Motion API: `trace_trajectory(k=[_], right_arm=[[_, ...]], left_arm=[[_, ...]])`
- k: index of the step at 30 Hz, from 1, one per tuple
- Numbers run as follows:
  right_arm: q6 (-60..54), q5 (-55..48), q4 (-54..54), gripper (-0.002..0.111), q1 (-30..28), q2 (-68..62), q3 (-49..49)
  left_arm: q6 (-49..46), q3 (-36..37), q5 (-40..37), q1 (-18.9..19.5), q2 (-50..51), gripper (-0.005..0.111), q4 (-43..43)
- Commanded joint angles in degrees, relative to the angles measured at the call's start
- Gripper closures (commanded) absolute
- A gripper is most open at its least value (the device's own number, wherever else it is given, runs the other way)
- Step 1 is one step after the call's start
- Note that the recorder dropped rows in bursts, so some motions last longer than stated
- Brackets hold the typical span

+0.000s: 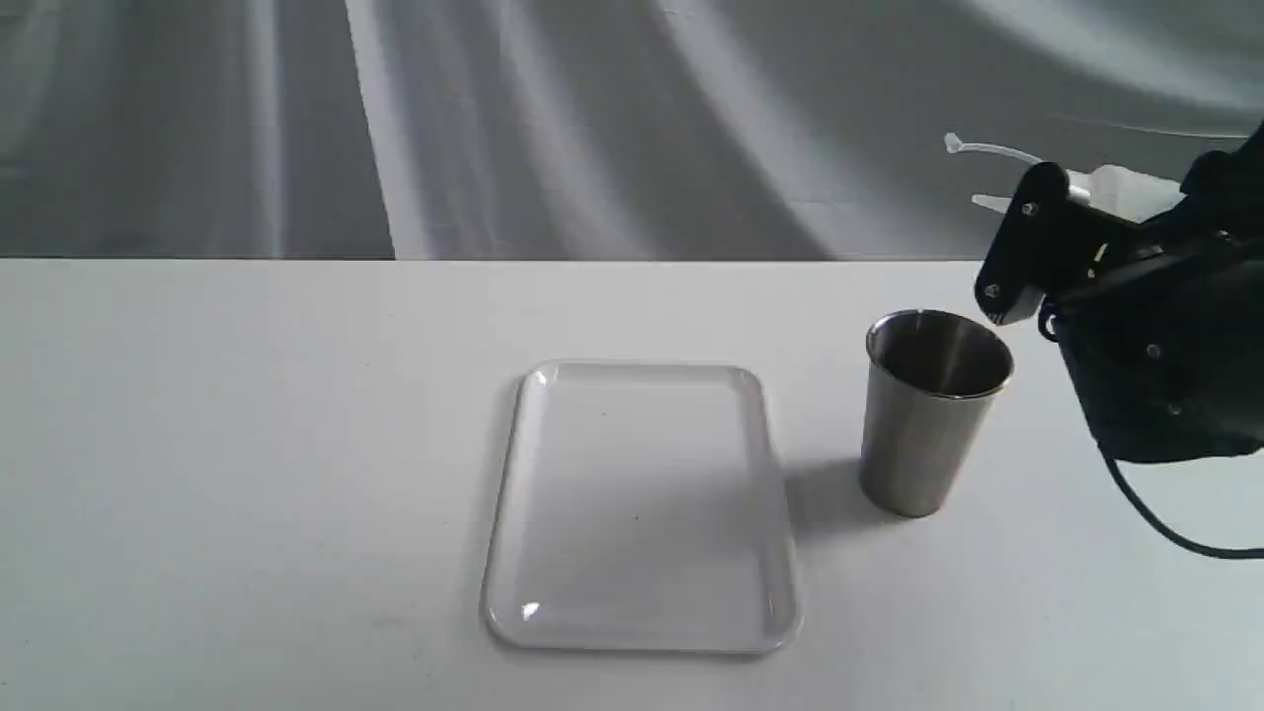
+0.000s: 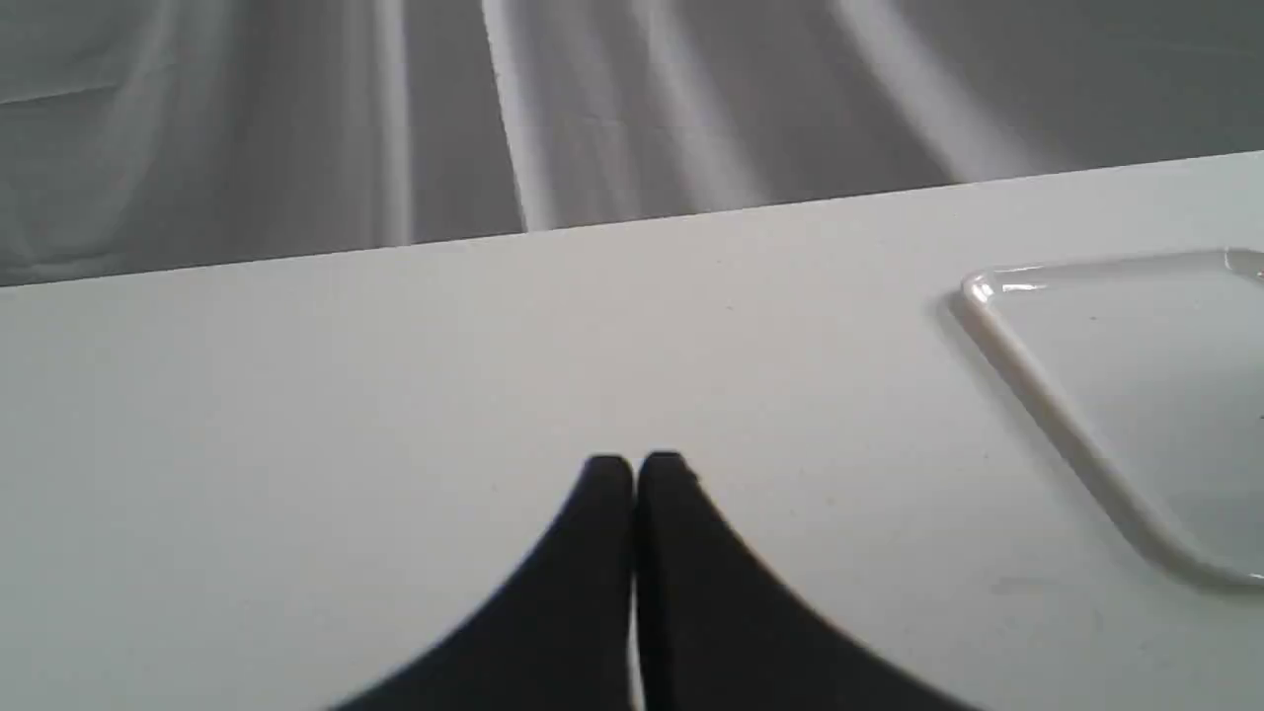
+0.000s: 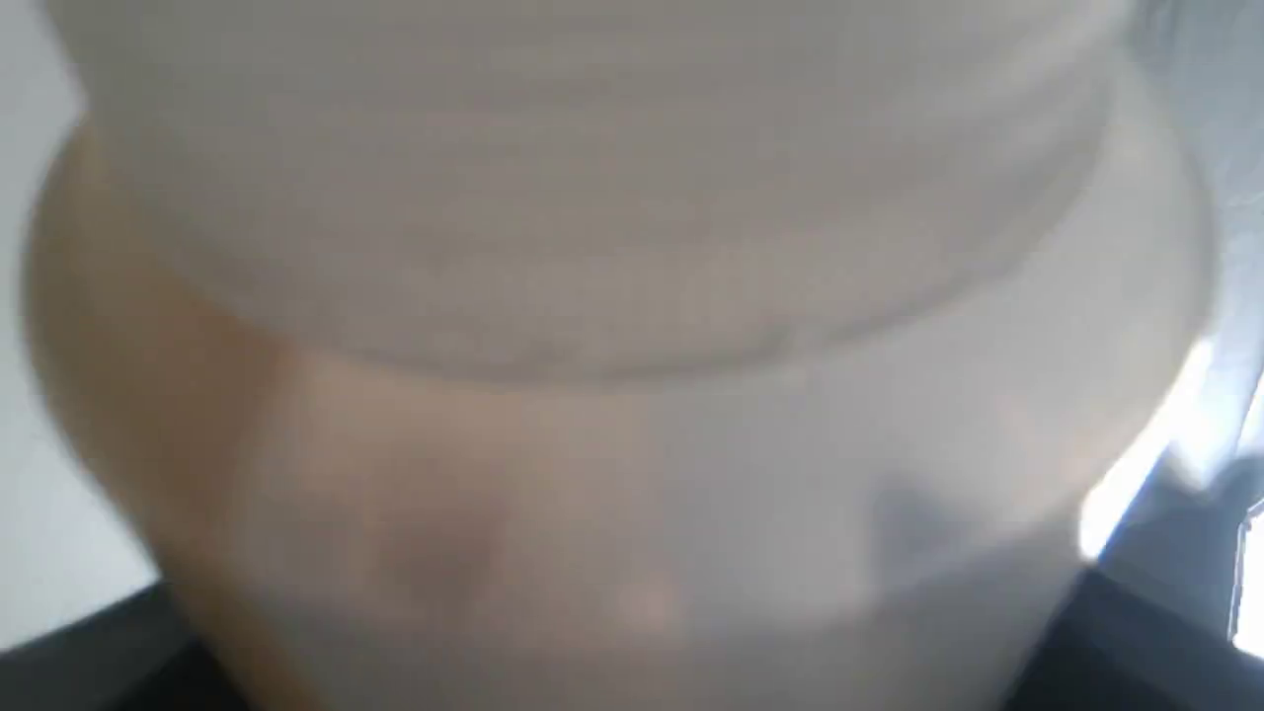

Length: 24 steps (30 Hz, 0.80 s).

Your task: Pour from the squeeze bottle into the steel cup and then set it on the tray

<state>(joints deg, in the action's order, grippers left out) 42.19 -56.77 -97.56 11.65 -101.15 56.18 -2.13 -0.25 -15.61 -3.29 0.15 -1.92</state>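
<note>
Right jaws clamp the squeeze bottle (image 1: 1126,188) sideways above the steel cup (image 1: 928,425).

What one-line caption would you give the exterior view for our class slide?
Right gripper holds the squeeze bottle tipped sideways near the steel cup, the tray lying beside them.

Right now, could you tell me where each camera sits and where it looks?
Exterior: off the arms, facing across the table to tray, cup and right gripper holding the bottle.
Left wrist: left arm, low over the table; shut left gripper, tray corner.
Right wrist: right arm, pressed against the bottle; right gripper barely shows.
Exterior shares tray with left wrist, bottle with right.
</note>
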Motion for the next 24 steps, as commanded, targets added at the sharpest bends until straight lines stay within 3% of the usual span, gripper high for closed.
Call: trace_trajectory(k=[1, 24], right_arm=[[-0.2, -2.8, -2.2, 0.101, 0.4, -0.2, 0.6], [0.0, -2.5, -2.4, 0.101, 1.0, -0.4, -3.1]], left_arm=[[0.1, 0.3, 0.4, -0.3, -0.1, 0.107, 0.0], [0.2, 0.3, 0.4, -0.3, -0.1, 0.107, 0.0]])
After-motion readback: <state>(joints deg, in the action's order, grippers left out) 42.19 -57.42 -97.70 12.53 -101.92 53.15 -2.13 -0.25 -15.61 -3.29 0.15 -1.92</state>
